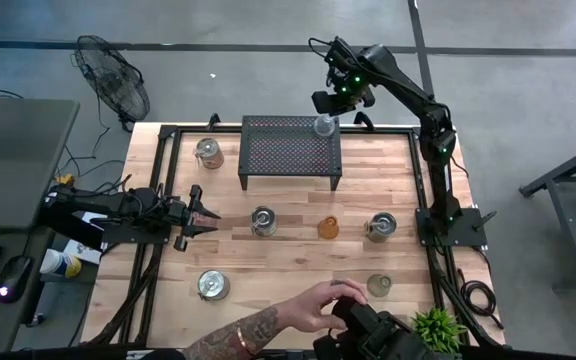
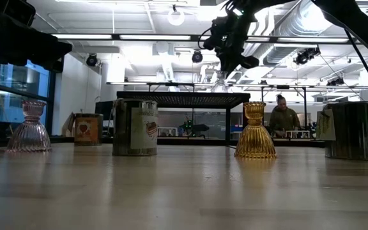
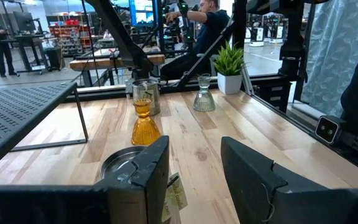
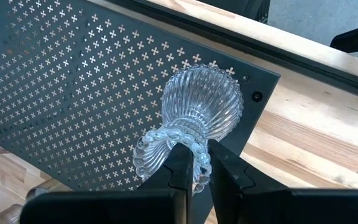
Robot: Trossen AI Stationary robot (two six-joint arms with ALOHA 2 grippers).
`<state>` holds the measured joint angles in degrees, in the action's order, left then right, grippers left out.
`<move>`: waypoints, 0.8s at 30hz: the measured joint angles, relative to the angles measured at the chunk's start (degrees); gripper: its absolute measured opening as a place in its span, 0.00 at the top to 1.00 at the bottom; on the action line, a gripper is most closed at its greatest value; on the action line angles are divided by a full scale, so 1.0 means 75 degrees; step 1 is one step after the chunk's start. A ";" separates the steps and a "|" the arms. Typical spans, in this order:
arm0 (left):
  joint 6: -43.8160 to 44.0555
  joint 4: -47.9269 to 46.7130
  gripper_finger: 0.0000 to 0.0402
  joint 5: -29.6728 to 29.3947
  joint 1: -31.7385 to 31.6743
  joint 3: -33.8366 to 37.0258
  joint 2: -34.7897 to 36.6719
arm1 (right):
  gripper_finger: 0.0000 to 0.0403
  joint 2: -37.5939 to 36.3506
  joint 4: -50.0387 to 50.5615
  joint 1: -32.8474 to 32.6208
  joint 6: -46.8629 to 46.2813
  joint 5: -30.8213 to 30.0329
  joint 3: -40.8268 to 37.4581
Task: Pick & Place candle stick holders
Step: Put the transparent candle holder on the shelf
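Note:
My right gripper (image 1: 326, 112) is shut on a clear ribbed glass holder (image 4: 199, 102) over the far right corner of the black perforated stand (image 1: 290, 150); it also shows in the low view (image 2: 221, 82). My left gripper (image 1: 206, 212) is open and empty, well above the table at its left, pointing at a silvery tin holder (image 1: 263, 221) that stands on its base. An amber glass holder (image 1: 328, 228), more silvery holders (image 1: 380, 227) (image 1: 208, 152) (image 1: 213, 285) and a greenish glass holder (image 1: 378, 285) stand on the table. A pink glass holder (image 2: 29, 126) shows in the low view. My right gripper pinches the clear holder's beaded top rim (image 4: 166, 154) between its two fingers, coming from above and slanting down. The holder hangs tilted below the fingers, its flared base (image 4: 207, 93) toward the stand's top. I cannot tell whether the base touches the stand.
A person's hand (image 1: 318, 305) reaches over the table's near edge by dark gear (image 1: 373, 335), next to a small potted plant (image 1: 436, 328). A black frame (image 1: 423, 180) runs along the table's edges. People show in the room beyond the table.

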<state>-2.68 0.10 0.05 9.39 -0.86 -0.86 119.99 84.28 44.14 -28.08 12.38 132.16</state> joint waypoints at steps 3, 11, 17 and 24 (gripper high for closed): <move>0.0000 0.0000 0.64 -0.0002 0.0002 0.0003 0.0000 | 0.95 0.0048 -0.0042 0.0015 0.0053 0.0004 0.0000; 0.0000 0.0003 0.64 -0.0020 0.0003 0.0000 0.0000 | 0.93 0.0071 -0.0074 0.0015 0.0091 -0.0034 0.0000; 0.0000 0.0003 0.64 -0.0018 0.0000 0.0000 -0.0001 | 0.93 0.0071 -0.0074 0.0015 0.0145 -0.0043 0.0000; 0.0000 0.0003 0.64 -0.0017 0.0003 0.0000 -0.0003 | 0.89 0.0074 -0.0074 0.0015 0.0146 -0.0063 0.0000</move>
<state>-2.68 0.12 -0.08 9.41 -0.86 -0.89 120.55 83.72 44.25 -26.98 11.90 132.16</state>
